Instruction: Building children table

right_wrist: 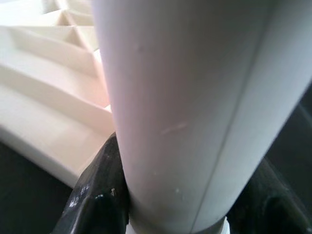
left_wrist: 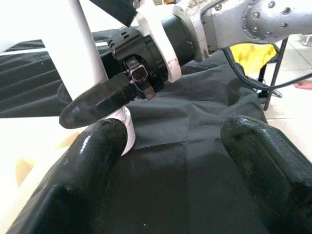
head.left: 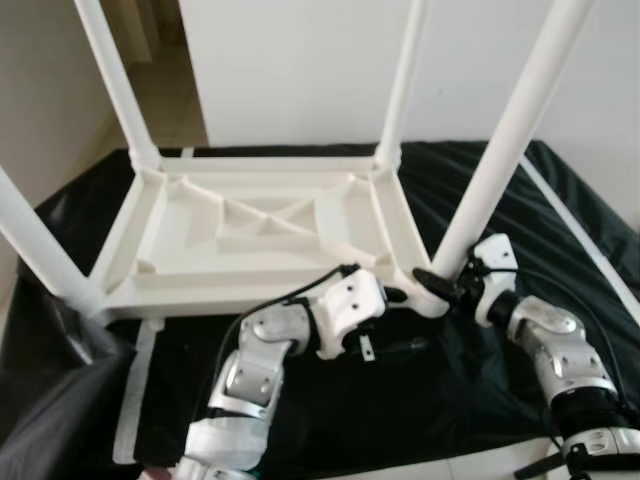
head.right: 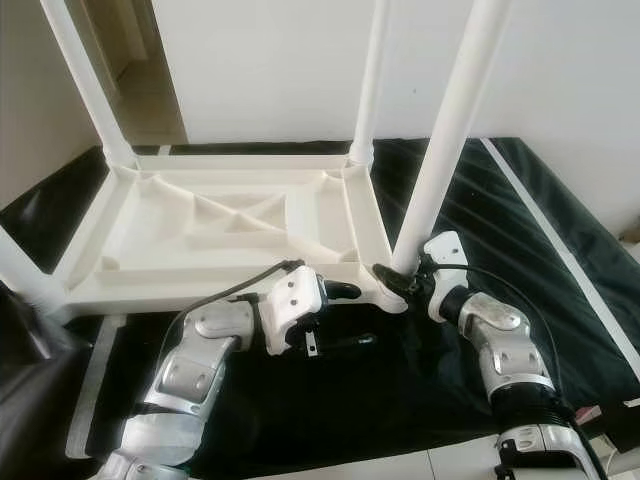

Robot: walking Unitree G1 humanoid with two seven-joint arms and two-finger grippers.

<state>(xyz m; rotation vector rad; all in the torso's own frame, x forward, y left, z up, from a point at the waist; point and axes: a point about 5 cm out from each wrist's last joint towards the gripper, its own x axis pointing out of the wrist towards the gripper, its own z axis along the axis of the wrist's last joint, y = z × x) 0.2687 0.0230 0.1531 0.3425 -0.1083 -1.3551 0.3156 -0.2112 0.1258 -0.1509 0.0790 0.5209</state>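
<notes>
The near right leg of the upturned white table is clasped by the right pincer. The left pincer is held wide over the black cloth; this is seen clearly in its wrist view.

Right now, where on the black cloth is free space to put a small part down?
Free: black cloth right of the right arm, and the strip between both arms. Crowded: the near corner, where right gripper clasps the table leg beside left gripper.

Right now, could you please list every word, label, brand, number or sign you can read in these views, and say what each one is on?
None can be read: no print shows on the upturned white table, its legs, the black cloth, the left gripper or the right gripper.
</notes>
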